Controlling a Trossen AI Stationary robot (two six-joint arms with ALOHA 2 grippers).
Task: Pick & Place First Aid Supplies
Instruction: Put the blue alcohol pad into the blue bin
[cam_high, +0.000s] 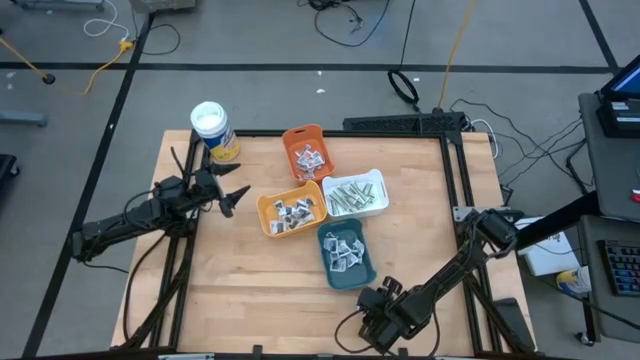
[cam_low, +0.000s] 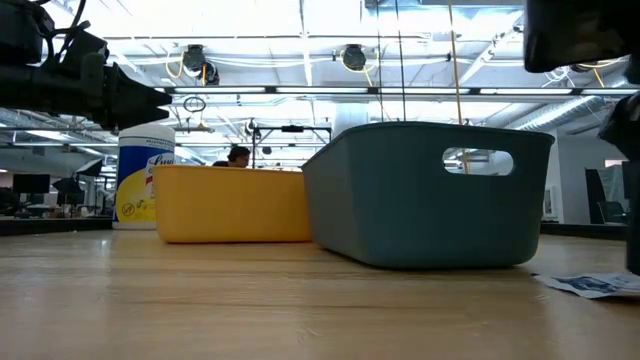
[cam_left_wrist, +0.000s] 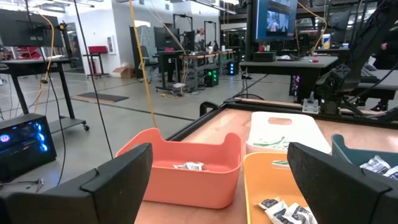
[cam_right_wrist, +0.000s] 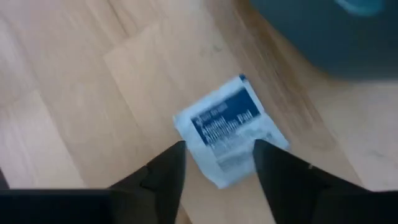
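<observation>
A square white sachet with blue print (cam_right_wrist: 229, 132) lies flat on the wooden table beside the teal tray (cam_high: 347, 255); the low view shows this sachet (cam_low: 590, 285) at its right. My right gripper (cam_right_wrist: 221, 171) is near the table's front edge (cam_high: 385, 302), slanting down over the sachet. It is open, with one finger on each side of the sachet's near corner. My left gripper (cam_high: 235, 195) waits open at the table's left, level and well above the table top, with nothing between its fingers (cam_left_wrist: 217, 180). My right gripper's fingers (cam_right_wrist: 166, 169) stand close on either side of the sachet's near corner (cam_right_wrist: 219, 177), coming from above at a slant. I cannot tell whether they touch it. The sachet lies flat on the table.
Four trays are clustered mid-table: an orange one (cam_high: 308, 150), a white one (cam_high: 355, 195) with pale strips, a yellow-orange one (cam_high: 290, 212) and the teal one, all holding packets. A white-lidded canister (cam_high: 213, 130) stands at the far left corner. Bare wood lies along the near edge.
</observation>
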